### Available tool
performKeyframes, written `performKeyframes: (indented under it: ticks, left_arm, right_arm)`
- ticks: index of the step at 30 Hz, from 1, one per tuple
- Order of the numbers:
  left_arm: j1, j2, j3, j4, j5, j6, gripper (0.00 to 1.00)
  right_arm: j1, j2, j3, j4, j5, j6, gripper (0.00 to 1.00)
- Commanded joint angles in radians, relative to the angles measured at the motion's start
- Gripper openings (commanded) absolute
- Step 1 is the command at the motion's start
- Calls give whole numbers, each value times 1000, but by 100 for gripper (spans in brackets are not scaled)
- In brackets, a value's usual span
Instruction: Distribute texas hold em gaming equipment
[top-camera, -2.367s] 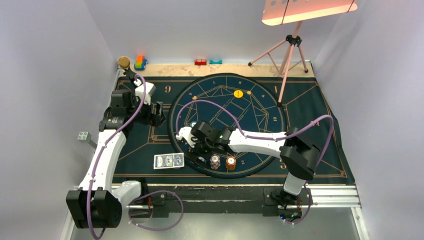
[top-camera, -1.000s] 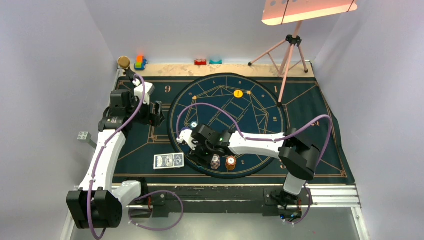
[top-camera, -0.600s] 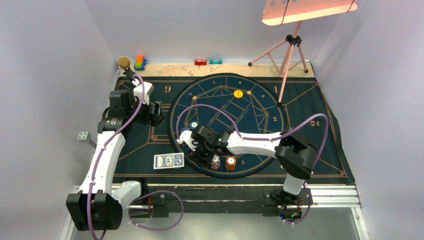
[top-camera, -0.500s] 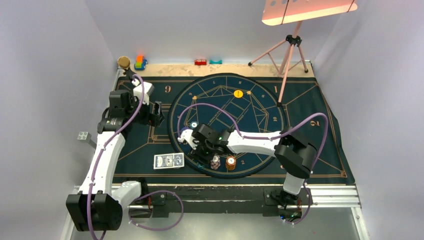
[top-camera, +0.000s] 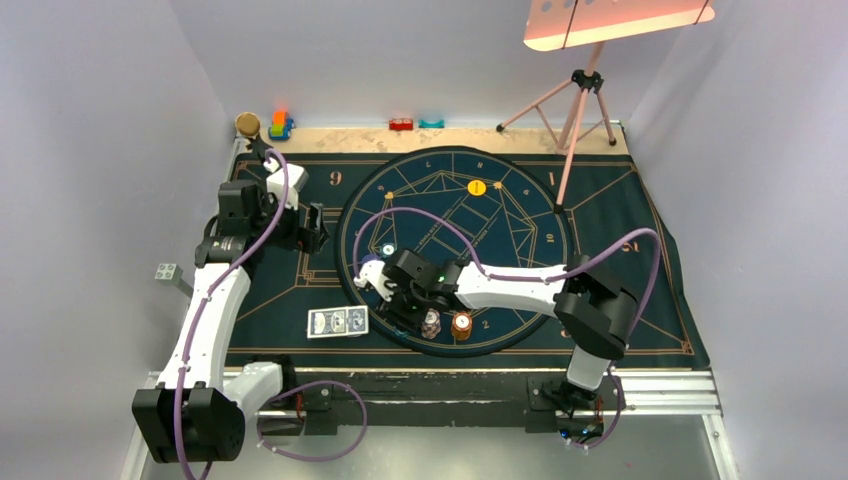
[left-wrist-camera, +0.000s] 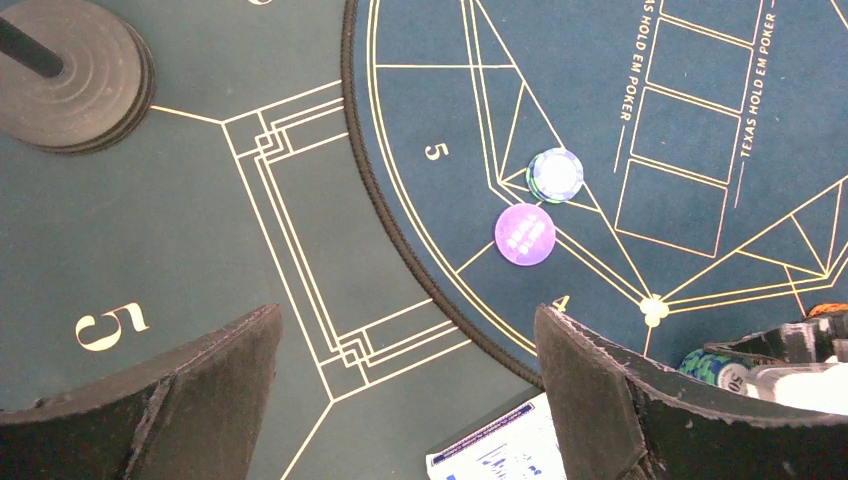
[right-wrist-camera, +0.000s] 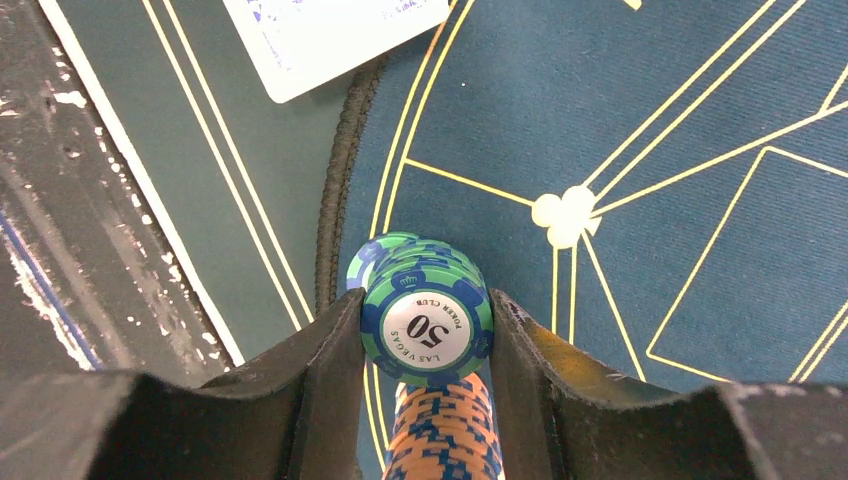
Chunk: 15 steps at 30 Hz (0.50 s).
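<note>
Since a couple of seconds ago the right arm has eased slightly towards the near-left rim of the round field and its fingers have drawn in, while the left arm has shifted slightly towards the near left. The right gripper (right-wrist-camera: 425, 297) is clamped on a green-and-blue poker chip stack (right-wrist-camera: 425, 325). Its matte black pads press both ribbed edges, and the top chip's white centre reads 50. This stack stands on the felt mat (top-camera: 620, 230), just inside the dark corded border of the circle, with an orange chip stack (right-wrist-camera: 442, 435) with blue edge stripes touching or nearly touching it on the camera's side. Glossy white-faced playing cards (right-wrist-camera: 330, 40) lie flat just outside the border, beside the scuffed black table edge (right-wrist-camera: 80, 230). The left gripper (left-wrist-camera: 405, 315) hovers with its rough, foam-like jaws wide apart and nothing between them. Below it, a flat purple disc (left-wrist-camera: 524, 234) and a white-and-green chip (left-wrist-camera: 555, 174) sit close together on the gold-lined teal felt, and a ridged black stand base (left-wrist-camera: 70, 85) rests well off to one side. A yellow disc (top-camera: 477, 187) lies far across the circle, near a pink tripod (top-camera: 575, 110).
</note>
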Motion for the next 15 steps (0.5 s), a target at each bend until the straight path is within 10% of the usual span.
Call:
performKeyframes:
  ticks: [1, 15]
  left_arm:
    - [9, -17, -11, 21, 11, -5, 100]
    - [9, -17, -10, 18, 17, -3, 100]
  right_arm:
    - [5, -88, 33, -19, -14, -13, 17]
    - [-204, -183, 82, 12, 114, 106, 0]
